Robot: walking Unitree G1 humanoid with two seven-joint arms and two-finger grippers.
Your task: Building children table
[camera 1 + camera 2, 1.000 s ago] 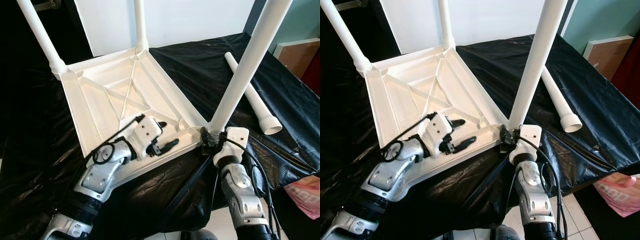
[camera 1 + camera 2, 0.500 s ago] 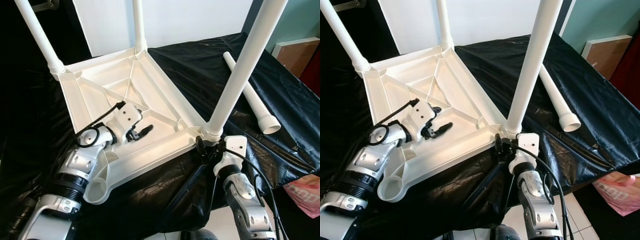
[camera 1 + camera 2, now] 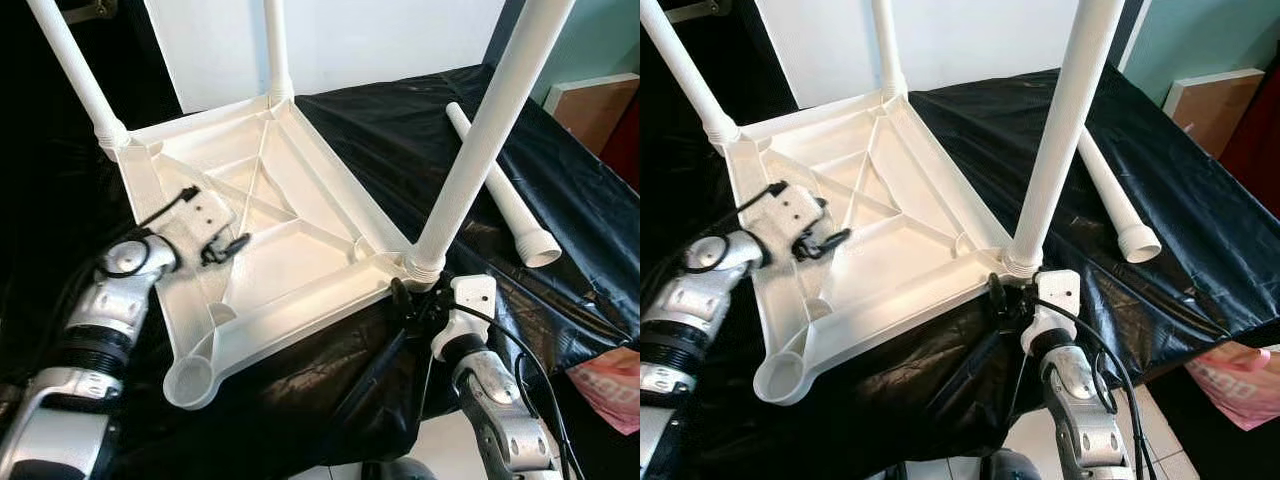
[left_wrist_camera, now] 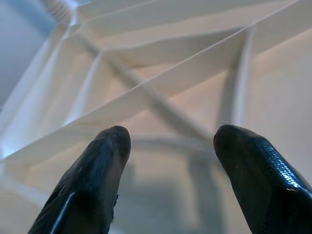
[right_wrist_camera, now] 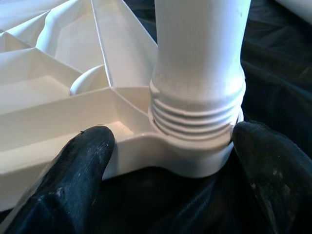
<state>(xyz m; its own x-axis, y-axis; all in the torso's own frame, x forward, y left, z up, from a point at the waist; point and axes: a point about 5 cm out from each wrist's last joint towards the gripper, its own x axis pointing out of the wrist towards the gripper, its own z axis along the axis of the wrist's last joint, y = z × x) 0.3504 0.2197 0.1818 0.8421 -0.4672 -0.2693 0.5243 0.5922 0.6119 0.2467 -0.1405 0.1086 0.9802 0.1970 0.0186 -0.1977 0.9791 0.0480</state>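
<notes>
since the tabletop (image 3: 270, 210) lies upside down on the black sheet (image 3: 420, 130), its corner sockets face up: three hold legs, the near-left socket (image 3: 190, 378) is empty, and the spare leg (image 3: 505, 190) lies well apart at the right. right gripper (image 3: 415, 300) sits spread around the base of the near leg (image 3: 480, 140), not steadying or screwing it. left gripper (image 3: 228, 247), fingers apart and holding nothing, hovers over the ribs near the left rim.

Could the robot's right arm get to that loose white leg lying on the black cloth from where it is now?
Probably yes. The right gripper sits open at the corner socket, holding nothing, and the loose leg lies on the black cloth on that same side, with nothing between them.
</notes>
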